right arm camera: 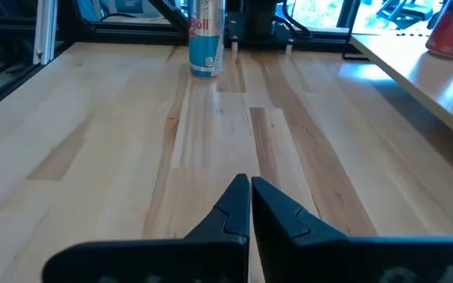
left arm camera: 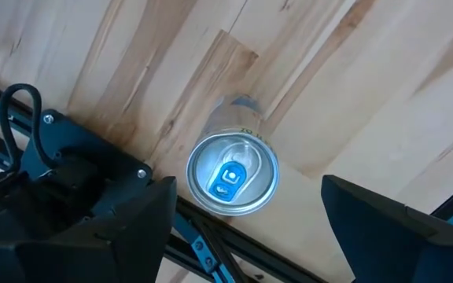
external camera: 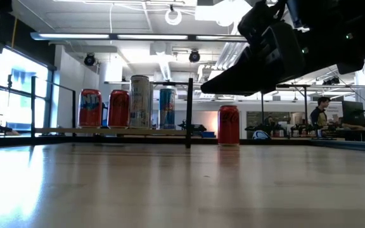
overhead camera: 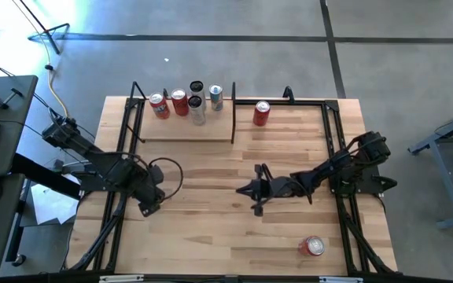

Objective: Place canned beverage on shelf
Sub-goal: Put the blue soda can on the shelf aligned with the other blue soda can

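A silver can with a blue tab [left arm camera: 232,174] stands upright on the table by its left edge. My left gripper [left arm camera: 248,185] hovers above it, open, pointing down, one finger on either side and clear of it; in the high view the left gripper [overhead camera: 149,204] hides the can. The same can shows far off in the right wrist view [right arm camera: 207,39]. The pale wood shelf [overhead camera: 187,130] at the far left holds several upright cans [overhead camera: 179,102]. My right gripper [right arm camera: 250,200] is shut and empty above the table's middle [overhead camera: 254,190].
A red can [overhead camera: 261,113] stands on the table just right of the shelf's upright end panel [overhead camera: 233,110]. Another red can [overhead camera: 314,247] is near the table's near right corner. A black frame [overhead camera: 333,141] runs along the table's edges. A person [external camera: 322,111] stands in the room behind.
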